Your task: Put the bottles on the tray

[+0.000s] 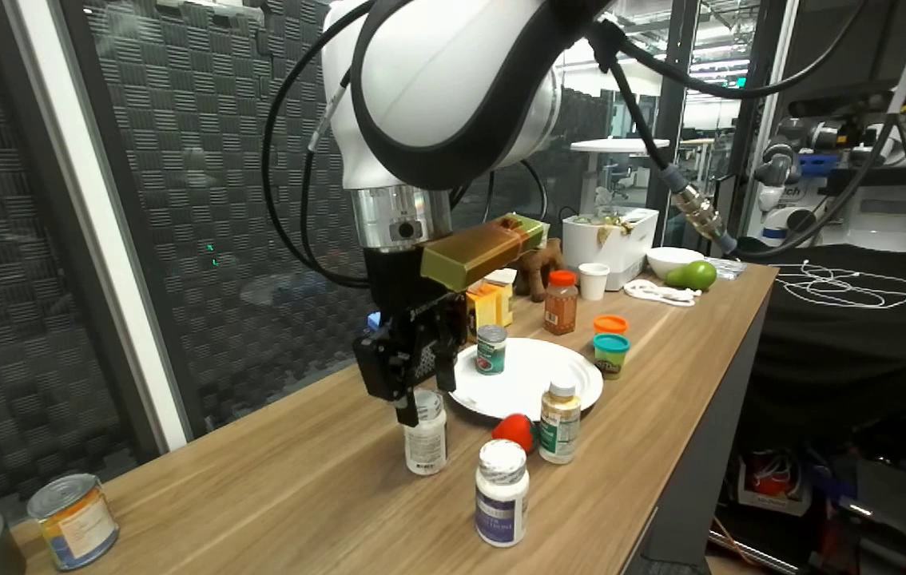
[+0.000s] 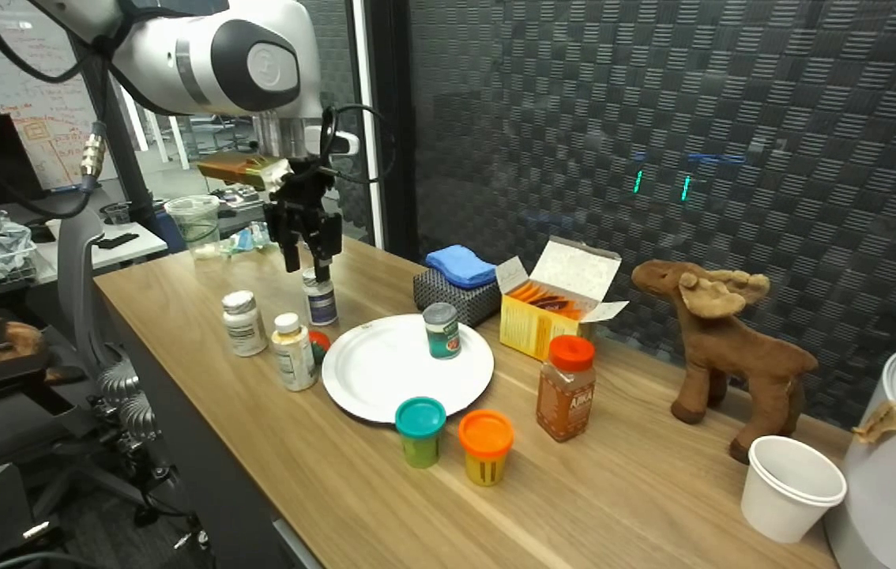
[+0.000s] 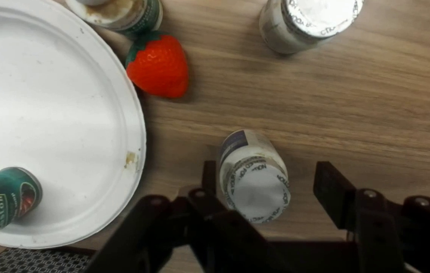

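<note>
A woodgrain table (image 3: 382,121); over it the claw (image 3: 268,178) stands wide, straddling a white bottle (image 3: 257,191) in the wrist view — purple label patch, cap ringed "SEALED FOR YOUR". Near the claw, a round white plate (image 3: 71,106); farther off, a tub (image 1: 610,361) marked Play-Doh.

The gripper (image 1: 427,399) hangs at the top of an upright bottle (image 1: 426,446) — near the tray (image 1: 537,369).

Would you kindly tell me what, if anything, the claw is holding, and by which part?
Nothing is held: in the wrist view, the claw is open, with a bottle between its jaws and a clear gap on one side.
</note>
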